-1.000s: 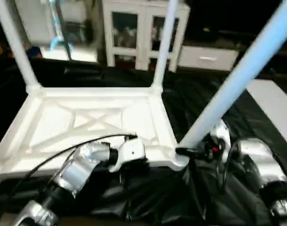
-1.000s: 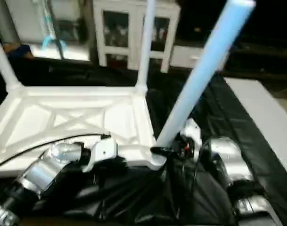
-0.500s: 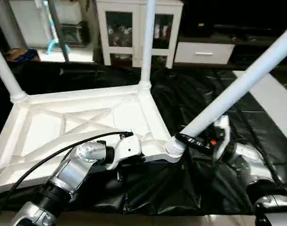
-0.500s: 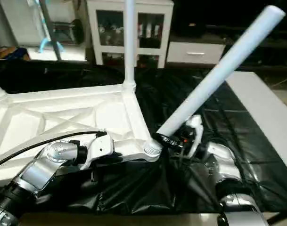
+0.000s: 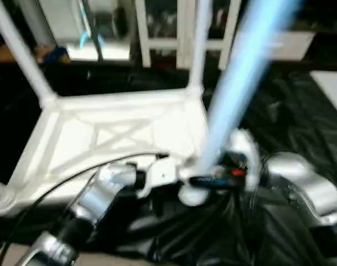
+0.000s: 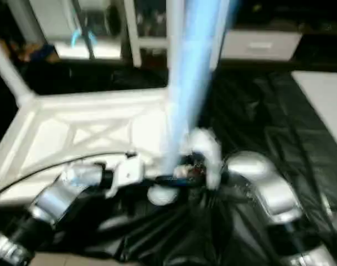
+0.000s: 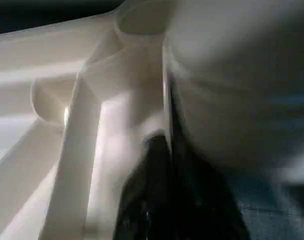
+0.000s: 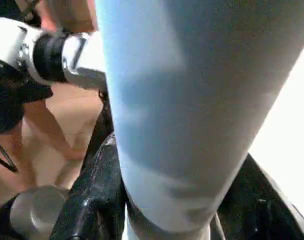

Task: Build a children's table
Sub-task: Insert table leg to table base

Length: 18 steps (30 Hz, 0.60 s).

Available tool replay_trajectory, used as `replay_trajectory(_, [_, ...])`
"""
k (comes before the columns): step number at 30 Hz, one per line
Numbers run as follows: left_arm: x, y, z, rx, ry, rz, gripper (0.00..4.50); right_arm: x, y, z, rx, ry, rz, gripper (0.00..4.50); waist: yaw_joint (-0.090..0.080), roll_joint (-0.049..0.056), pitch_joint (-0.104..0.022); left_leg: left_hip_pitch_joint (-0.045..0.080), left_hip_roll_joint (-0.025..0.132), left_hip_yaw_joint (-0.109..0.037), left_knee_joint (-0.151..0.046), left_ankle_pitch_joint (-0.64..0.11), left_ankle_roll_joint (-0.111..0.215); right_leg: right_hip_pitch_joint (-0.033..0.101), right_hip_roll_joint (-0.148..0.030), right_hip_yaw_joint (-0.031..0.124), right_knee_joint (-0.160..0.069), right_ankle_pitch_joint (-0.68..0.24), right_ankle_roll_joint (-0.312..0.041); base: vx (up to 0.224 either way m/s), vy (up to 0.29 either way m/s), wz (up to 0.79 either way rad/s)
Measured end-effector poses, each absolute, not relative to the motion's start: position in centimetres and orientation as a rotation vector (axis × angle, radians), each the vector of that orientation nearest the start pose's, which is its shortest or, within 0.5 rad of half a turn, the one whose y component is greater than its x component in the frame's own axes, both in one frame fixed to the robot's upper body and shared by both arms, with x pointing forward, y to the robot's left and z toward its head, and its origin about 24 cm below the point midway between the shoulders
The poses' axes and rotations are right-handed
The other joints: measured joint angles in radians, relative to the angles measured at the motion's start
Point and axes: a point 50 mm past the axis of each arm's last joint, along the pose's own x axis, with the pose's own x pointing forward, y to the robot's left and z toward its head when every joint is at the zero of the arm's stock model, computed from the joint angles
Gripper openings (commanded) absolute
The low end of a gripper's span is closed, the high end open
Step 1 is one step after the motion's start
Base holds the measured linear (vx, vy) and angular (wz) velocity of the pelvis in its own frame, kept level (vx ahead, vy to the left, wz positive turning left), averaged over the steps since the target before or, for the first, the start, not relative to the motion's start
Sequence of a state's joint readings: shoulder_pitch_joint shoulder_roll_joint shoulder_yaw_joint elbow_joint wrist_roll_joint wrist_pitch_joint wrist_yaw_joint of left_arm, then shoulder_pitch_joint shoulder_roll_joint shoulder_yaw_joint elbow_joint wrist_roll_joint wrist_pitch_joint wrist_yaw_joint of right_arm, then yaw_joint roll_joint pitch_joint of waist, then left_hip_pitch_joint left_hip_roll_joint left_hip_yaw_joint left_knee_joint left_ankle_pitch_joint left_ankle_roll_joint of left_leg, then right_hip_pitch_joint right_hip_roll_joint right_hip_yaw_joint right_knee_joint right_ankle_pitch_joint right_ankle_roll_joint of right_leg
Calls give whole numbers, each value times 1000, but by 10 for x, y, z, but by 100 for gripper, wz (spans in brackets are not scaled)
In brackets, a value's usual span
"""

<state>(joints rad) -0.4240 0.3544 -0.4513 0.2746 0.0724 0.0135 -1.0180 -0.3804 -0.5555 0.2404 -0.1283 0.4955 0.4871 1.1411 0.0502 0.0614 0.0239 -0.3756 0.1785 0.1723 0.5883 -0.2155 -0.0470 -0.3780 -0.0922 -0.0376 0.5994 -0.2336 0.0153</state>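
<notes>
The children's table top (image 5: 118,133) lies upside down, its X ribs facing up. Two white legs stand in its far corners, one on the left (image 5: 19,50) and one on the right (image 5: 198,44). My right gripper (image 5: 212,180) is shut on the lower end of a third leg (image 5: 240,72), which stands steeply over the near right corner socket (image 5: 193,194). In the right wrist view a black finger (image 8: 92,200) presses on each side of that leg (image 8: 191,100). My left gripper (image 5: 168,172) is shut on the top's near edge, beside that socket, pinching a thin wall (image 7: 166,115).
A black sheet (image 5: 279,111) covers the work surface under and around the top. A white glass-door cabinet (image 5: 157,22) stands behind. A white flat board (image 5: 331,88) lies at the far right. My left arm's black cable (image 5: 57,185) arcs over the top's near edge.
The held leg has swung from leaning far right to nearly upright over the near right corner. The camera has also turned a little left and down. Both grips are unchanged.
</notes>
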Motion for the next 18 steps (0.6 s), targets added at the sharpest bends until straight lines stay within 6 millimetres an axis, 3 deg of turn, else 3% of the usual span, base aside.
replay_trajectory(3, [277,85,48,582,220,-1397,0,260,-136,122,-101,235,1428,185,1,1,0,-9,0,0,4,-1,2,-5,-1,1,-1,-3,-4,0,0,0])
replay_trajectory(6, [278,86,48,581,225,-1390,0,254,-142,119,-83,254,1363,185,-3,2,1,-9,0,0,5,-1,1,-5,-1,1,-1,-1,-2,0,0,0])
replay_trajectory(9, [280,91,48,579,236,-1372,0,259,-148,128,-78,192,1252,185,-13,5,2,-7,0,0,6,1,-1,-5,-1,2,2,0,0,0,0,0])
replay_trajectory(13, [282,90,47,551,230,-1346,0,274,-160,141,-67,84,1012,185,-17,15,7,-7,0,0,8,3,-3,-5,-1,2,5,1,0,0,0,0])
replay_trajectory(16, [288,86,47,488,196,-1235,0,300,-174,148,117,-2,639,185,-18,26,10,-13,1,0,9,5,-4,-15,-1,3,13,1,1,0,0,0])
replay_trajectory(18, [290,88,49,474,192,-1185,0,300,-185,141,151,27,507,185,-16,29,9,-16,2,0,8,5,-4,-19,1,2,15,1,2,0,0,0])
